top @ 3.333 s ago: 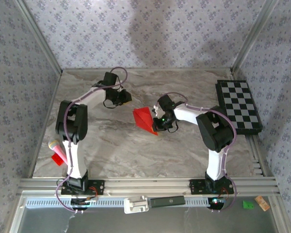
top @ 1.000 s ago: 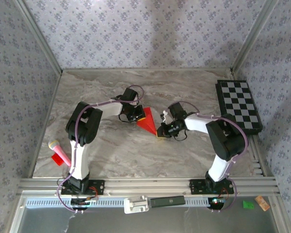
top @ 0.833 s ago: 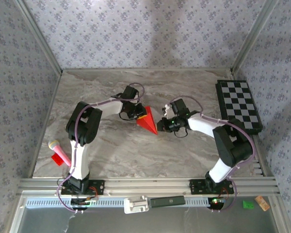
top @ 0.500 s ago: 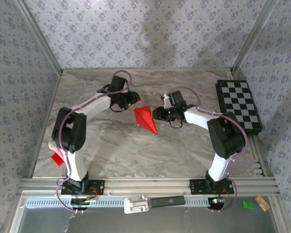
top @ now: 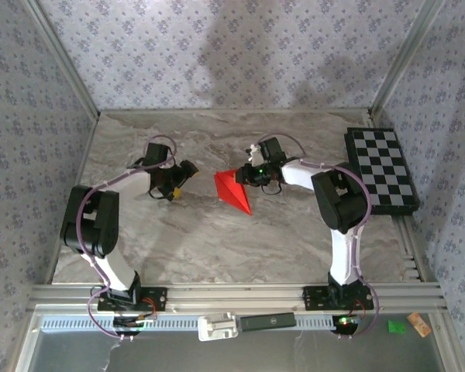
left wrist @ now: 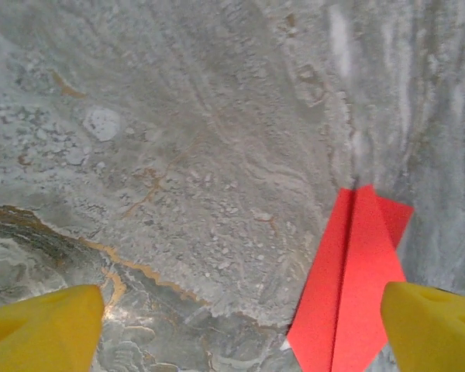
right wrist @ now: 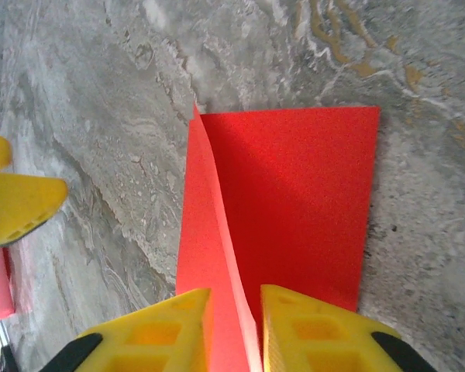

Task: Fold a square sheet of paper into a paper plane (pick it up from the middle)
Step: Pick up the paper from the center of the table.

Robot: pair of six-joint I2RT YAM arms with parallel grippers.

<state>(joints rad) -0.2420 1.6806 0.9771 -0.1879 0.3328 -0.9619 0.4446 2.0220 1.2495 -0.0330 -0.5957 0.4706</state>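
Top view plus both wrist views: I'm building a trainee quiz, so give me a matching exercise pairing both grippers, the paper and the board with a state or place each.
1 left gripper
2 right gripper
3 paper
4 board

a black-and-white, at the right
b wide open, clear of the paper
c red, creased, lying between the grippers
d nearly closed, astride the paper's raised crease

Pairs: 1-b; 2-d; 3-c; 4-a
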